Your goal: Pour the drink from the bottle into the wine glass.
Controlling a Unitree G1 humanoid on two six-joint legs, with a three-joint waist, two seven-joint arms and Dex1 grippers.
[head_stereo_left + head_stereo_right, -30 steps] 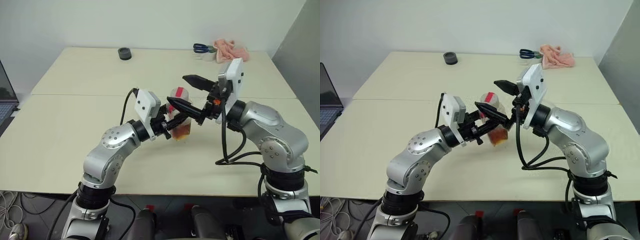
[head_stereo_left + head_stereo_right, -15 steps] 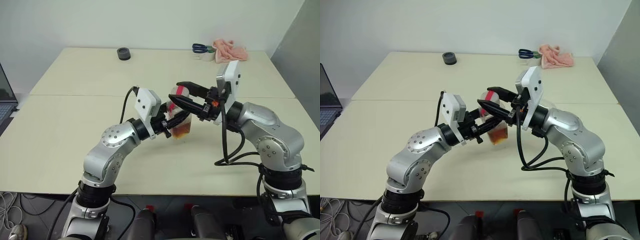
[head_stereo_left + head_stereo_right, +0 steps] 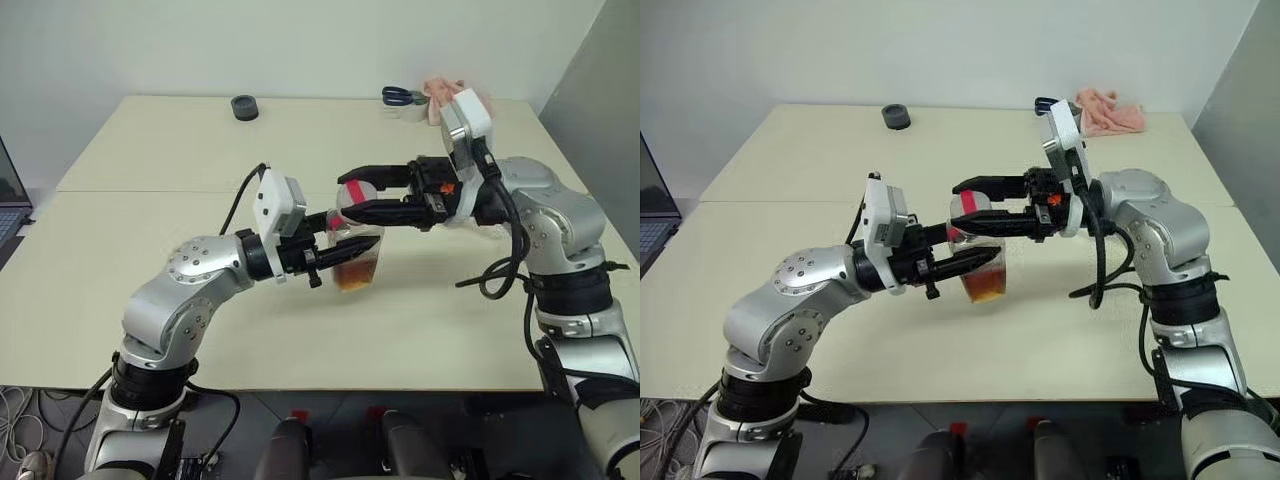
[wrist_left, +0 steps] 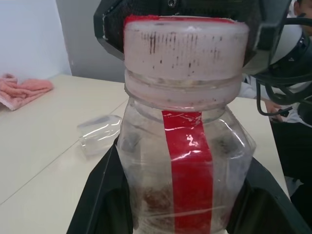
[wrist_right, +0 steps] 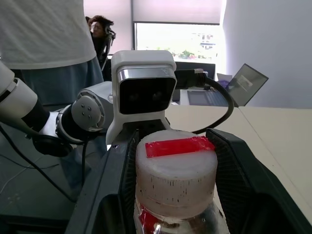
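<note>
The bottle (image 4: 187, 146) is small and clear, with a red label strip and a whitish cap (image 5: 176, 165) that has red tape on top. It stands upright above the table's middle. The amber drink (image 3: 358, 275) fills its lower part. My left gripper (image 3: 362, 255) reaches in from the left and is shut on the bottle's body. My right gripper (image 3: 350, 198) comes in level from the right, opening around the cap with a finger on each side. A clear glass thing (image 4: 100, 132), likely the wine glass, seems to lie on its side on the table beyond the bottle.
A pink cloth (image 3: 440, 88) and blue-handled scissors (image 3: 397, 96) lie at the table's far right. A black round object (image 3: 243, 106) sits at the far edge, left of centre. A laptop (image 3: 8, 195) stands off the left edge. A person (image 5: 48, 44) stands behind me.
My right gripper was open and raised beside the bottle. It has swung level over the cap, shut on it and begun to open. The left gripper kept its hold on the bottle.
</note>
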